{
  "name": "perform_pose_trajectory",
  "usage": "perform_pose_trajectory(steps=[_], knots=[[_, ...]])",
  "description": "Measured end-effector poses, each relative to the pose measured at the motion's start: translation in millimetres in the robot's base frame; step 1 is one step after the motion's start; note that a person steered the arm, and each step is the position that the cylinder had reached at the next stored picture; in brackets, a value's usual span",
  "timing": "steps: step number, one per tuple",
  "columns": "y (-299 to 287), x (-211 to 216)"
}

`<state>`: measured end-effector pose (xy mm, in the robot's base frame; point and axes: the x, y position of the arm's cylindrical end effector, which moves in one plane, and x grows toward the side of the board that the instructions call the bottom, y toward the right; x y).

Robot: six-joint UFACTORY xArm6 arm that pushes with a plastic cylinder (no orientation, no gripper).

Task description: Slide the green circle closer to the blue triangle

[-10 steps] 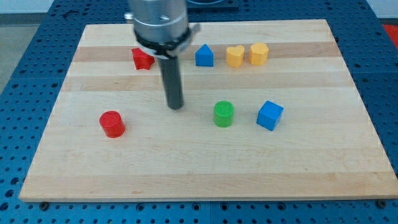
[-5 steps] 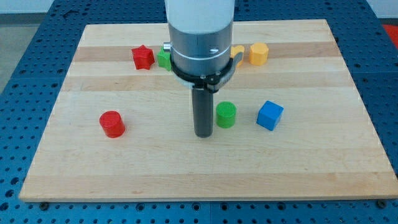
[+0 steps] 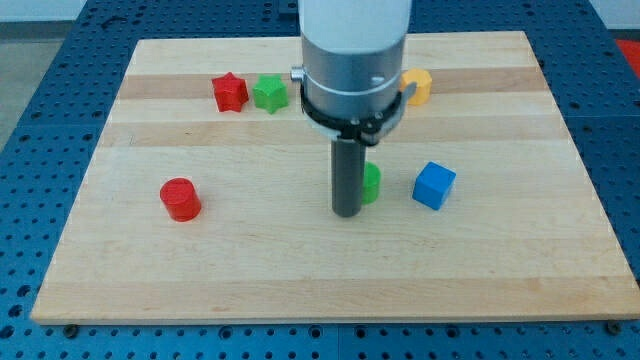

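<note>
We are resting my tip (image 3: 348, 212), a bare rod with no pincer to report, just left-below the half-hidden green circle (image 3: 371, 184); the blue triangle is hiding behind the arm, so the push is barely starting.

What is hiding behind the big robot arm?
Peeking out behind my dark rod is the green circle block; my tip is at its left. Behind the grey arm body, part of a yellow block shows. The blue triangle is covered.
</note>
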<state>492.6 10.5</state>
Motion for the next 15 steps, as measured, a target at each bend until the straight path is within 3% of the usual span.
perform_pose_trajectory(steps=[1, 2, 4, 5, 7, 10, 12, 15], knots=[[-1, -25], [-1, -23], [42, 15], [48, 6], [3, -40], [30, -43], [3, -86], [24, -89]])
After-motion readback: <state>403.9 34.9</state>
